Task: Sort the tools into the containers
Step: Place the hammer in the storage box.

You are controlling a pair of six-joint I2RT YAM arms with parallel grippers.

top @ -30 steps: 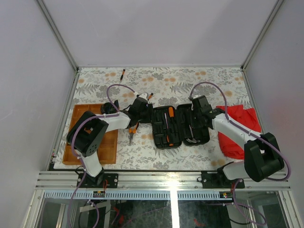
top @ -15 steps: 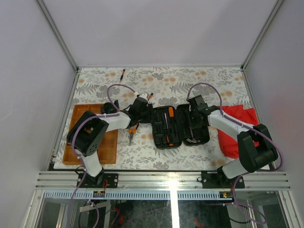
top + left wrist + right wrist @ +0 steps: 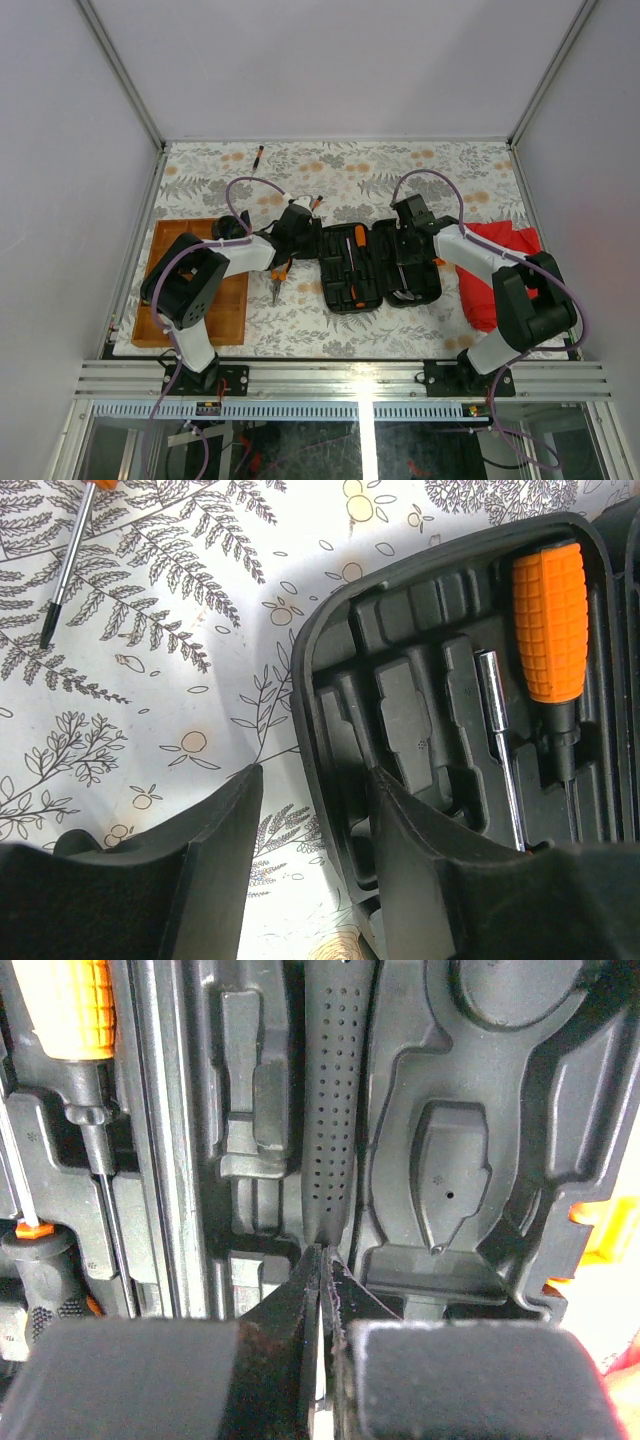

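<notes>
The black tool case [image 3: 372,266] lies open mid-table. My left gripper [image 3: 308,238] [image 3: 310,772] is open and straddles the case's left wall [image 3: 322,695], one finger over the cloth, the other inside. An orange-handled screwdriver [image 3: 550,620] and a steel shaft [image 3: 497,740] rest in its slots. My right gripper [image 3: 407,228] [image 3: 322,1255] is shut and empty, its tips at the near end of the dotted black hammer handle [image 3: 333,1110] seated in the case's right half. The wooden tray [image 3: 232,300] sits at the left, partly under my left arm.
Orange-handled pliers [image 3: 278,276] lie between tray and case. Loose screwdrivers lie at the far left [image 3: 258,155] [image 3: 65,570] and just beyond the case [image 3: 316,203]. A red cloth [image 3: 505,268] lies under my right arm. The orange latch [image 3: 600,1225] shows at the case's right edge.
My right gripper has closed fully and shifted a little left and farther back over the case. The left gripper has hardly moved.
</notes>
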